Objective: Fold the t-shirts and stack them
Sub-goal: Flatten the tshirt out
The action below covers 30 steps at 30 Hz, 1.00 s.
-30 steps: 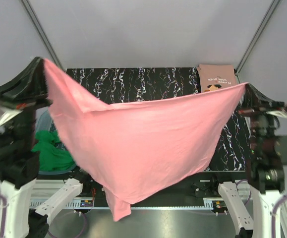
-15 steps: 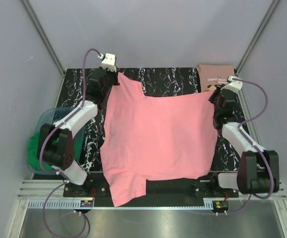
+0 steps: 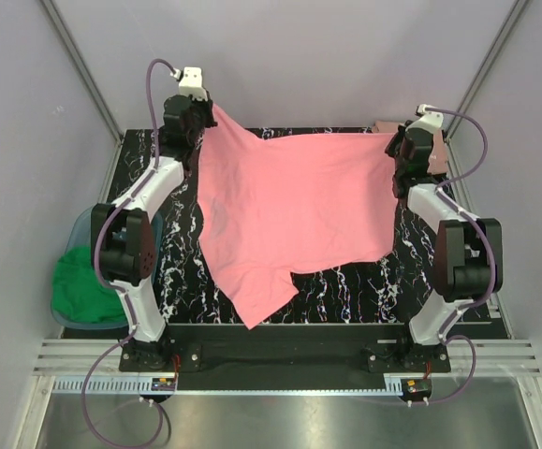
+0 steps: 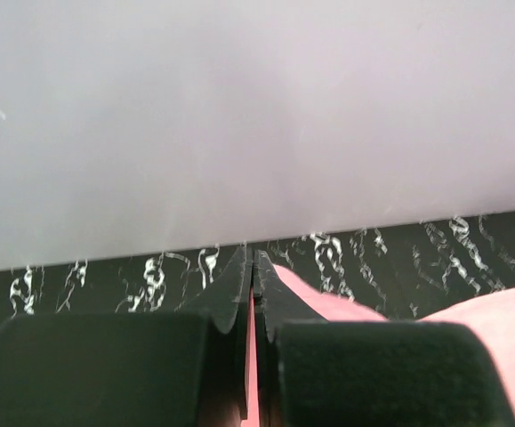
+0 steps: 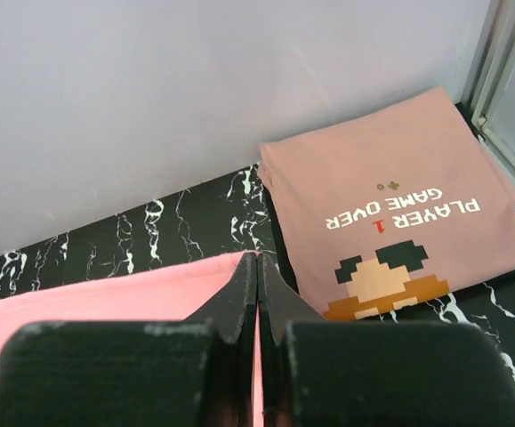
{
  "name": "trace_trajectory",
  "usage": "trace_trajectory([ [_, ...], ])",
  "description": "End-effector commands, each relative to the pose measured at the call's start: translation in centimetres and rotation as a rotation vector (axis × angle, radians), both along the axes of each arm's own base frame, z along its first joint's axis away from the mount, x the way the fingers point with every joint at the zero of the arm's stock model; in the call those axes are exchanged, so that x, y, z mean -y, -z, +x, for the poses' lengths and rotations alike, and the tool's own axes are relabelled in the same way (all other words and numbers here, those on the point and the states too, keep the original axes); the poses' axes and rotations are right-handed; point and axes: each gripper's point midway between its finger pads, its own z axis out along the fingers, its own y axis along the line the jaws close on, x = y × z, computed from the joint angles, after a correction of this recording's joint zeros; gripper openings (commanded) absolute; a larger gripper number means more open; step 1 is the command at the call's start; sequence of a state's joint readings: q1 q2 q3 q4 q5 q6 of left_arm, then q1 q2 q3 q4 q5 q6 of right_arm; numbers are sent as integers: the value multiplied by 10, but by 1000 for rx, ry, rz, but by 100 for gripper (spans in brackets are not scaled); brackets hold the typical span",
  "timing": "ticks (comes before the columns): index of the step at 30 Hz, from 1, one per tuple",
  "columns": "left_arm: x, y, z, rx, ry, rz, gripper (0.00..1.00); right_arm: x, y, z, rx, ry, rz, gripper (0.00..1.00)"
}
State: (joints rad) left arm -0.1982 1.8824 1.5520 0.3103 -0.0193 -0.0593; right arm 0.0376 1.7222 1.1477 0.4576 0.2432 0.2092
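I count two t-shirts: one bright pink tee (image 3: 299, 206) and one salmon tee (image 5: 399, 222) with white lettering. Two grippers: left gripper (image 4: 253, 267), right gripper (image 5: 257, 271). One blue tub (image 3: 81, 223), one green cloth (image 3: 83, 290), one marbled black table (image 3: 345, 285).

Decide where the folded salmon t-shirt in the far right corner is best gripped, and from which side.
Probably the left edge of the salmon t-shirt, coming from the bare tabletop on its left: it lies flat, with the wall behind and the frame post close on its right.
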Motion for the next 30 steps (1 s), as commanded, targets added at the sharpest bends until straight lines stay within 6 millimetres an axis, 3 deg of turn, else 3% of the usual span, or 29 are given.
trace_trajectory([
  [1, 7, -14, 10, 11, 39, -33, 0, 2, -13, 16, -1, -3, 1, 0],
  [3, 6, -10, 11, -16, 38, -33, 0, -1, -5, 22, -32, -18, 3, 0],
  [6, 3, -15, 7, -40, 25, -47, 0, -5, -11, 27, -55, -35, 27, 0],
  [8, 0, -42, -5, -17, 27, -56, 0, -9, -23, 24, -71, -51, 39, 0],
  [10, -1, -72, -17, 17, 32, -63, 0, -8, -48, 12, -60, -49, 46, 0],
  [11, -3, -108, -33, 76, 37, -73, 0, -7, -59, 6, -51, -39, 53, 0],
  [12, -5, -123, -43, 99, 38, -77, 0, -6, -88, -7, -2, -38, 55, 0],
  [13, -8, -142, -55, 132, 37, -81, 0, -5, -97, -17, 4, -38, 41, 0],
  [14, -12, -172, -77, 184, 40, -87, 0, -5, -109, -26, 22, -40, 34, 0],
  [15, -15, -190, -90, 218, 39, -83, 0, -3, -133, -45, 61, -40, 21, 0],
  [16, -17, -203, -103, 243, 39, -84, 0, -2, -144, -55, 77, -37, 7, 0],
  [17, -23, -229, -132, 302, 38, -88, 0, 0, -170, -76, 130, -33, -10, 0],
  [20, -29, -251, -175, 376, 50, -95, 0, 1, -187, -110, 165, -43, -39, 0],
  [21, -33, -275, -208, 443, 63, -110, 0, 1, -210, -134, 227, -43, -41, 0],
  [22, -35, -285, -226, 475, 72, -115, 0, 0, -204, -145, 204, -54, -44, 0],
  [23, -38, -289, -240, 486, 73, -113, 0, -1, -209, -157, 214, -62, -49, 0],
  [24, -44, -306, -274, 543, 75, -116, 0, -1, -219, -181, 243, -70, -59, 0],
  [26, -49, -316, -307, 584, 82, -115, 0, -6, -229, -207, 274, -98, -63, 0],
  [27, -52, -319, -325, 610, 82, -118, 0, -5, -237, -233, 301, -100, -67, 0],
  [28, -58, -334, -364, 676, 87, -127, 0, -9, -241, -247, 317, -125, -72, 0],
  [29, -62, -336, -382, 692, 85, -125, 0, -10, -253, -274, 370, -134, -76, 0],
  [30, -64, -340, -400, 717, 92, -128, 0, -11, -248, -287, 356, -141, -76, 0],
])
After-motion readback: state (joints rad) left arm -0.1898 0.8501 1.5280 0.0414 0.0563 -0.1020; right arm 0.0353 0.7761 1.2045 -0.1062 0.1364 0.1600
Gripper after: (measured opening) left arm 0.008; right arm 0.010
